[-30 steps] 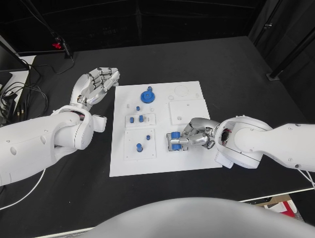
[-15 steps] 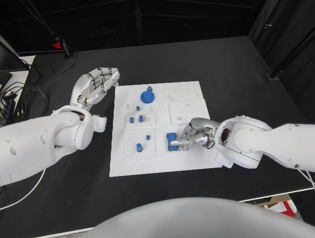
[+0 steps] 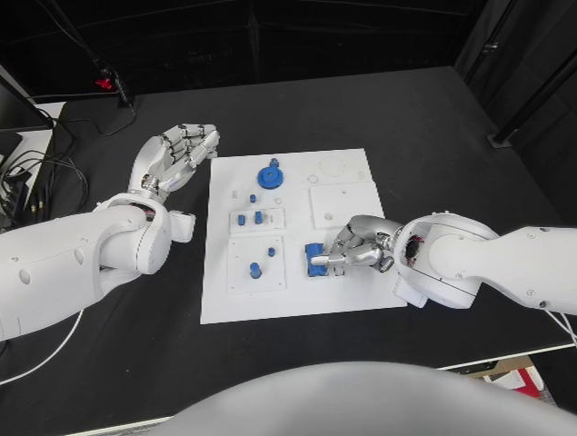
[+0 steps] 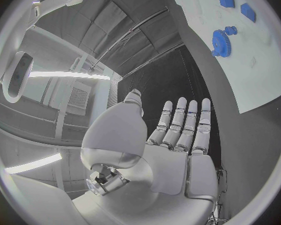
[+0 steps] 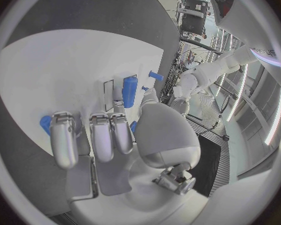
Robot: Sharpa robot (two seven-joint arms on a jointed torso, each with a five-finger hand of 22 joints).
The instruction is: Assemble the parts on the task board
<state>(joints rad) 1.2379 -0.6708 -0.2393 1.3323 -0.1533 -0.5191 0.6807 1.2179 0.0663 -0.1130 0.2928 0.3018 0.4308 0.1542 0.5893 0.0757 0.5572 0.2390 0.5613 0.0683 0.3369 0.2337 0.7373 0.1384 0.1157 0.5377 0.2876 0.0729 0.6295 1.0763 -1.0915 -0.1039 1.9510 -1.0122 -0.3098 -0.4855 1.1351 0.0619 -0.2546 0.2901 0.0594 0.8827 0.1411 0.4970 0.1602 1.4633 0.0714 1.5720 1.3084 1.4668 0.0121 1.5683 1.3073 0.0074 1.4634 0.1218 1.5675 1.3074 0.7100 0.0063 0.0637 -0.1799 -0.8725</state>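
You have the board point(image 3: 294, 304) lying flat in the middle of the table point(image 3: 406, 127), and everything below is placed against it.

Your right hand point(image 3: 353, 247) sits over the board's right-hand part, near its front half, fingers curled down over a blue block point(image 3: 317, 253) that rests on the board; the fingertips touch it. In the right wrist view the fingers point(image 5: 93, 135) arch over the white surface, with one blue piece point(image 5: 129, 91) lying ahead of them and another blue edge point(image 5: 45, 123) peeking out beside them. Whether the block is actually lifted or only pressed down, you cannot tell, but the hand is not closed around it.

Your left hand point(image 3: 177, 156) lies off the board, just beside its far left edge, palm open, fingers straight and spread, grasping nothing. The left wrist view shows the same flat hand point(image 4: 178, 135).

On the board near its far edge stands a blue gear point(image 3: 271, 176). Closer to the middle, toward the left side, small blue pegs point(image 3: 250, 218) sit in a square plate, and two more pegs stand in the plate nearer the front.
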